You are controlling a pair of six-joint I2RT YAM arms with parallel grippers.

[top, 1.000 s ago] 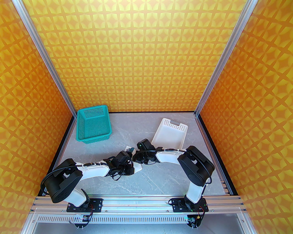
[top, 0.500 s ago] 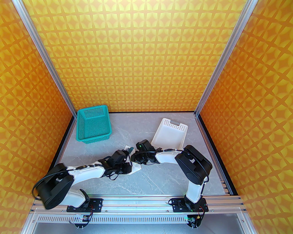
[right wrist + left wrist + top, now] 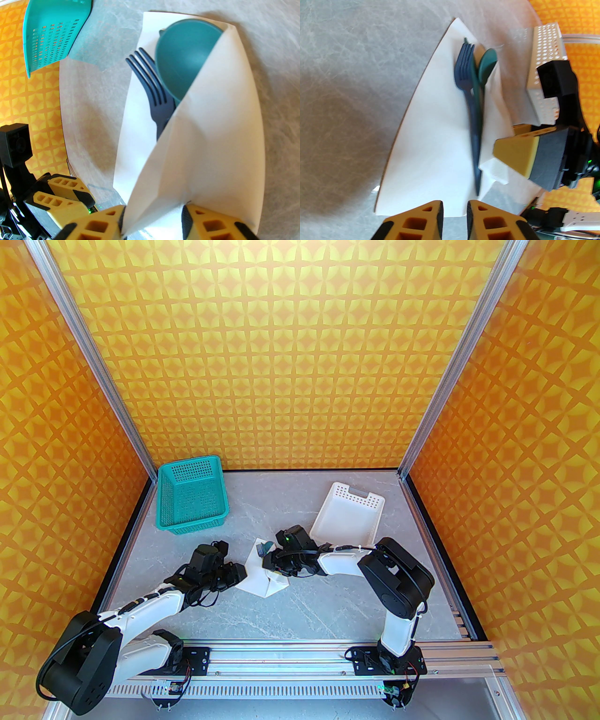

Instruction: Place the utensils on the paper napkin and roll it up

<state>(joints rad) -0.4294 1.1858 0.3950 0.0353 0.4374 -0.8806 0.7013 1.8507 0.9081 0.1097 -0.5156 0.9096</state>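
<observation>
The napkin (image 3: 260, 578) lies about mid-table (image 3: 328, 610), well in from the near edge and from both side edges. The utensils (image 3: 265, 548) lie on it with their long axis running near-to-far, heads toward the far edge and handles toward the near edge. The fork (image 3: 464, 77) and spoon (image 3: 487, 63) lie side by side, touching (the knife I cannot pick out for sure).

The napkin's right side is folded over the handles, so the roll, as I judge it, must travel leftward, across that long axis.

The right gripper (image 3: 153, 218) is the nearer one. It sits over the napkin's near right corner, with the raised fold standing between its fingers. Its jaws stand part open, straddling the paper loosely. I cannot tell whether either pad presses on the paper.

The left gripper (image 3: 454, 211) is off the napkin, just beyond its left edge and apart from it. It points back at the sheet, roughly square to the utensils. Its jaws show a narrow gap and hold nothing.

Seen from the left jaws, the utensils lie straight ahead across the bare, flat half of the napkin. From the right jaws, they lie ahead and just left, under the fold.
</observation>
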